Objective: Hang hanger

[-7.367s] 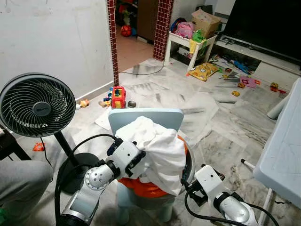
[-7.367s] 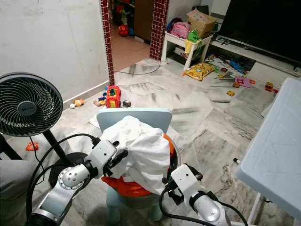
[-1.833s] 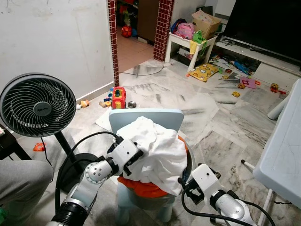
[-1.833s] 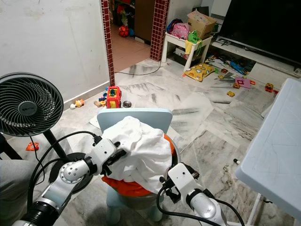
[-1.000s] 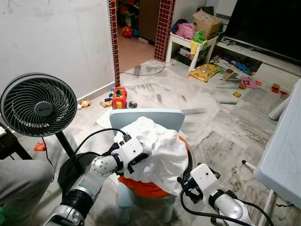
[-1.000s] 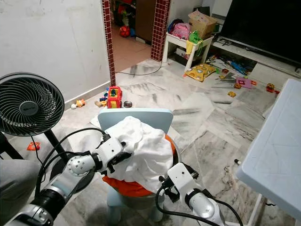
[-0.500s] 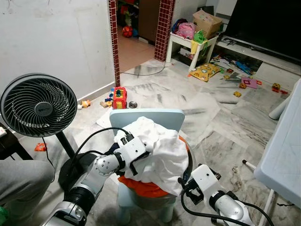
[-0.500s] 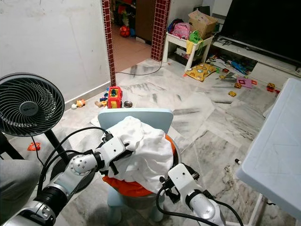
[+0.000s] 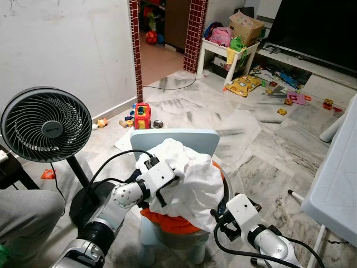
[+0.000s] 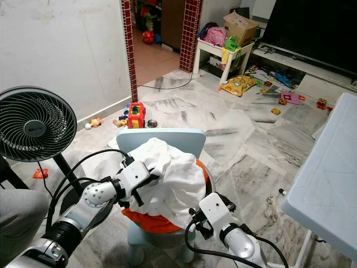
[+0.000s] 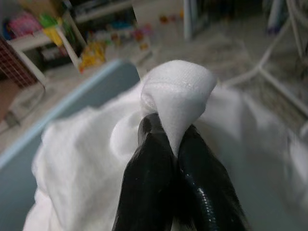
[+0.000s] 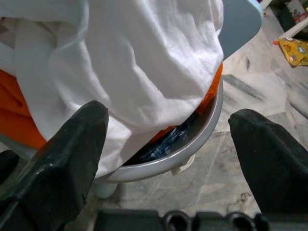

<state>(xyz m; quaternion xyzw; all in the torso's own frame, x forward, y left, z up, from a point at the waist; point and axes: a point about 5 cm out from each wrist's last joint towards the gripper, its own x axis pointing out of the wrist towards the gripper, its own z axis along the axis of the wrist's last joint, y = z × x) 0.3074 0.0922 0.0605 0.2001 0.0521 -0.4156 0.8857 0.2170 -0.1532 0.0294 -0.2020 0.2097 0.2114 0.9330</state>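
Observation:
A crumpled white garment (image 9: 192, 178) lies heaped over orange cloth (image 9: 167, 219) in a metal basin (image 12: 202, 130) on a small light-blue chair (image 9: 184, 137). My left gripper (image 9: 166, 187) is at the heap's left side. In the left wrist view it (image 11: 172, 134) is shut, pinching a raised fold of the white garment (image 11: 179, 91). My right gripper (image 12: 168, 144) stands open low at the basin's right front, its black fingers (image 12: 67, 159) spread wide and apart from the cloth. A blue patterned fabric (image 12: 166, 139) peeks out under the white garment at the basin's rim.
A black standing fan (image 9: 46, 124) is close on the left, its cable running by my left arm. A white table edge (image 9: 337, 178) juts in on the right. A person's grey-clad leg (image 9: 25, 212) is at lower left. Toys (image 9: 141, 115) litter the marble floor behind the chair.
My left gripper has shifted right and slightly up along the heap and now pinches a fold of the white garment. The right gripper has barely moved.

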